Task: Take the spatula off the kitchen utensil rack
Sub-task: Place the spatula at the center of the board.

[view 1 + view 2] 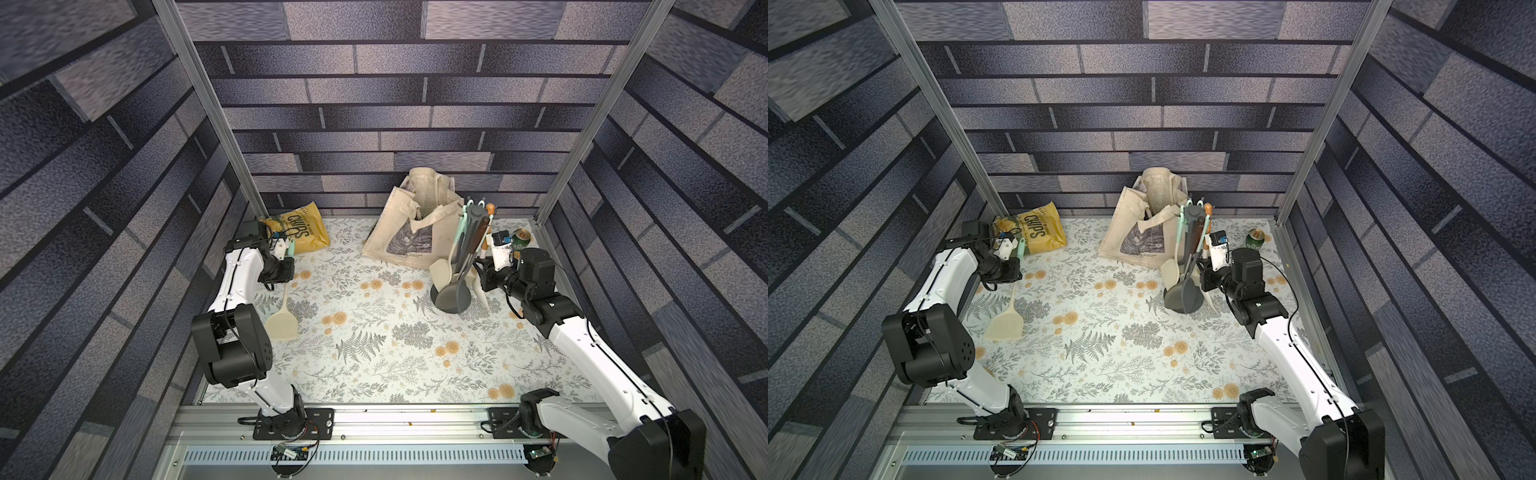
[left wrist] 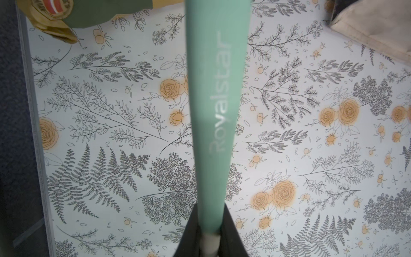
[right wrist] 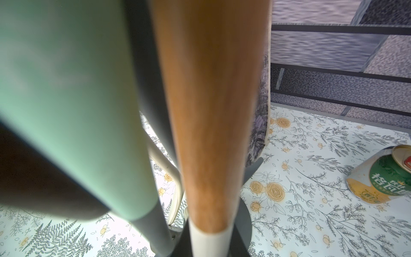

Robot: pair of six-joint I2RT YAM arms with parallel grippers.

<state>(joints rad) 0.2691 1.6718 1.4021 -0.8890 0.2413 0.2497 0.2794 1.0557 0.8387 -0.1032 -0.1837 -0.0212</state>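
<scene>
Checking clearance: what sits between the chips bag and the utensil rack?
A beige tote bag, close beside the utensil rack; otherwise bare floral tabletop, in both top views.

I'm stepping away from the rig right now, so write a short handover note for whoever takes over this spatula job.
Left gripper: shut on the spatula by its mint handle, well away from the kitchen utensil rack.
Right gripper: shut on a wooden-handled utensil at the rack.
Done: spatula is off the rack.
Left: probably set it down and open the right grip.

A robot test booth: printed brick walls (image 1: 415, 91), aluminium frame rails (image 1: 395, 415)
</scene>
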